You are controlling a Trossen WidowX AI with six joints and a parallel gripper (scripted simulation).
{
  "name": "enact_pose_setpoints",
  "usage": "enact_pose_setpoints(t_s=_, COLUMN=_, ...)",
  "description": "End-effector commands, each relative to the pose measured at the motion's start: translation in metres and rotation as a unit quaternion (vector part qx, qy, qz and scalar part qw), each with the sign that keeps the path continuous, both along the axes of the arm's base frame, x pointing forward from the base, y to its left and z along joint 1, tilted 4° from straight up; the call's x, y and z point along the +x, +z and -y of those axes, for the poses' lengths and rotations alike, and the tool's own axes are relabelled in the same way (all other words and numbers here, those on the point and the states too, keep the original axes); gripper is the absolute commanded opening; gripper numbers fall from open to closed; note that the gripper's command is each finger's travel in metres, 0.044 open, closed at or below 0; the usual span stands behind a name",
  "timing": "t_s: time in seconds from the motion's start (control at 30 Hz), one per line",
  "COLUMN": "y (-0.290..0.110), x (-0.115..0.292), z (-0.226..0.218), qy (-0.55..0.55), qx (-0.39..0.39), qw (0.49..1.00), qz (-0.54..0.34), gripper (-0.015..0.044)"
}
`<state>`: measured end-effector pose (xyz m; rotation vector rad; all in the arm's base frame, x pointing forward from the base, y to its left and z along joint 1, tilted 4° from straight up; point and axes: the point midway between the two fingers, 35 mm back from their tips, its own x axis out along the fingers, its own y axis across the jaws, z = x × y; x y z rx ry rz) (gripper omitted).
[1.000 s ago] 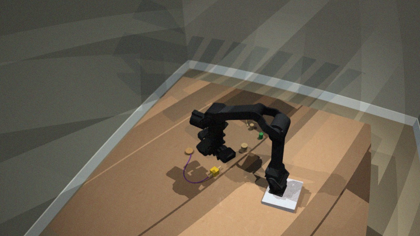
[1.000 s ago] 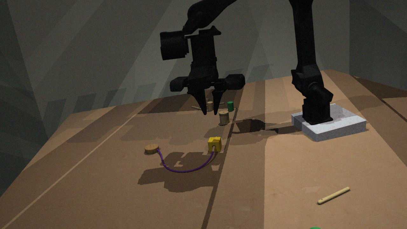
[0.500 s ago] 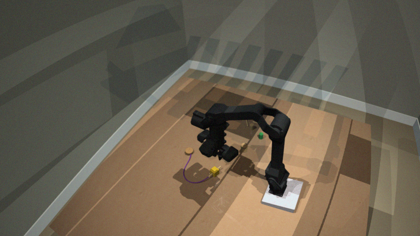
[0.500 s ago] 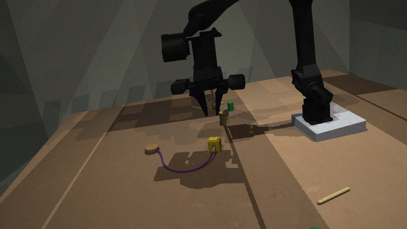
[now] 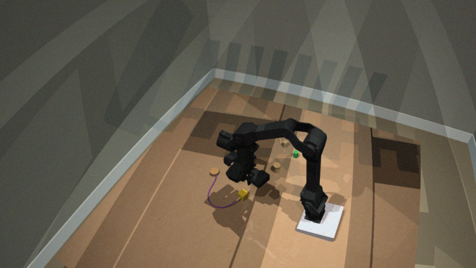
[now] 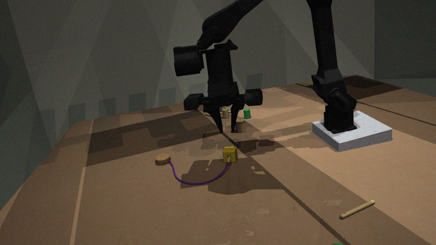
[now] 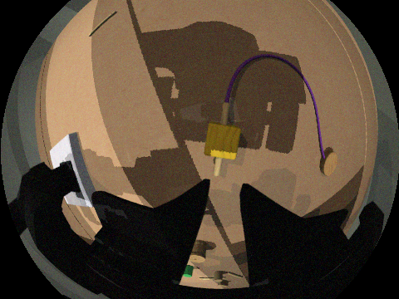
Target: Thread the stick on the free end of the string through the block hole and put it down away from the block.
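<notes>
The yellow wooden block [image 5: 244, 194] [image 6: 229, 154] [image 7: 223, 141] sits on the table. The thin wooden stick [image 7: 219, 168] [image 6: 229, 158] lies through its hole, and its tip pokes out on the side facing my gripper. The purple string [image 5: 212, 200] [image 6: 195, 182] [image 7: 278, 58] curves from the block's other side to the round wooden button [image 5: 214, 171] [image 6: 162, 158] [image 7: 329, 162]. My gripper [image 5: 249, 181] [image 6: 227, 131] [image 7: 225, 186] hangs above the table behind the block, pointing down. Its fingers stand a little apart with nothing between them.
Two wooden cylinders [image 6: 240, 125] [image 6: 225, 113] and a green cylinder [image 6: 247, 113] [image 5: 295, 153] stand behind the gripper. A loose stick [image 6: 356, 209] [image 7: 103, 23] lies at the front right. The arm's white base [image 5: 327, 223] [image 6: 366, 131] is at the right.
</notes>
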<state>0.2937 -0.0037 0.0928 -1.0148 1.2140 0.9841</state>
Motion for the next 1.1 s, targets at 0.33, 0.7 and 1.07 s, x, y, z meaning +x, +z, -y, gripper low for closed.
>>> enact_pose_setpoints(t_s=0.33, y=-0.027, x=0.001, z=-0.001, qy=0.001, qx=-0.002, qw=1.000, qz=-0.005, gripper=0.0121)
enact_pose_setpoints(t_s=0.7, y=-0.045, x=0.000, z=-0.002, qy=0.001, qx=-0.002, qw=1.000, qz=-0.005, gripper=0.0121)
enact_pose_setpoints(t_s=1.07, y=-0.055, x=0.000, z=-0.002, qy=0.001, qx=-0.002, qw=1.000, qz=-0.005, gripper=0.0121)
